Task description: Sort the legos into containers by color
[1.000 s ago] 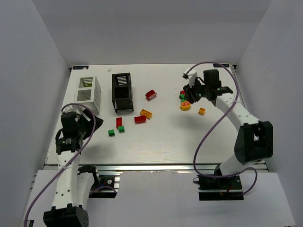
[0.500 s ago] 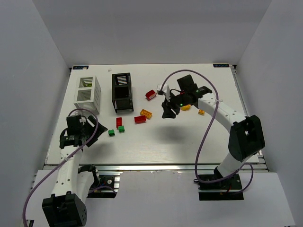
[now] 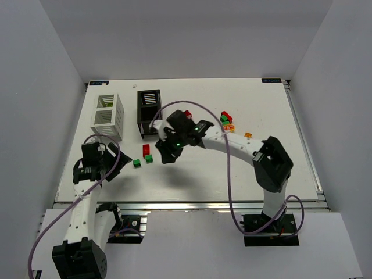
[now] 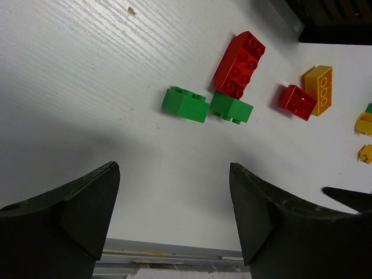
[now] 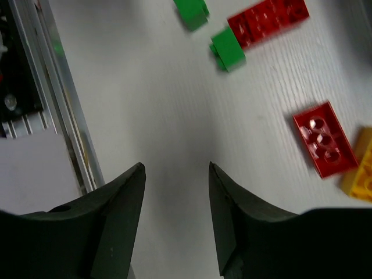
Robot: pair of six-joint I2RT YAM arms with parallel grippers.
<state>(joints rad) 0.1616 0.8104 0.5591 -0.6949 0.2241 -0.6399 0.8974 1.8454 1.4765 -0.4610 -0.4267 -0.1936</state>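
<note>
Top external view: you have two containers at the far left of the table (image 3: 197, 174), a white bin (image 3: 107, 115) and a black bin (image 3: 150, 110) side by side. Just near of the black bin lie three loose pieces, one long red brick (image 3: 146, 149) and two green bricks (image 3: 149, 157). Your right gripper (image 3: 164, 154) hangs just right of them and your left gripper (image 3: 116, 158) to their left. Farther right sits a tight cluster (image 3: 226, 120) you cannot count, with one small orange piece (image 3: 248, 135) apart.

Left wrist view: the fingers (image 4: 75, 203) are spread wide with nothing between them. Beyond them you count two green bricks, two red, the second a short red brick (image 4: 297, 102), and three orange pieces (image 4: 319, 89).

Right wrist view: these fingers (image 5: 110, 215) stand apart too, gripping nothing. Past them lie two green bricks, two red, and one orange at the right edge.
</note>
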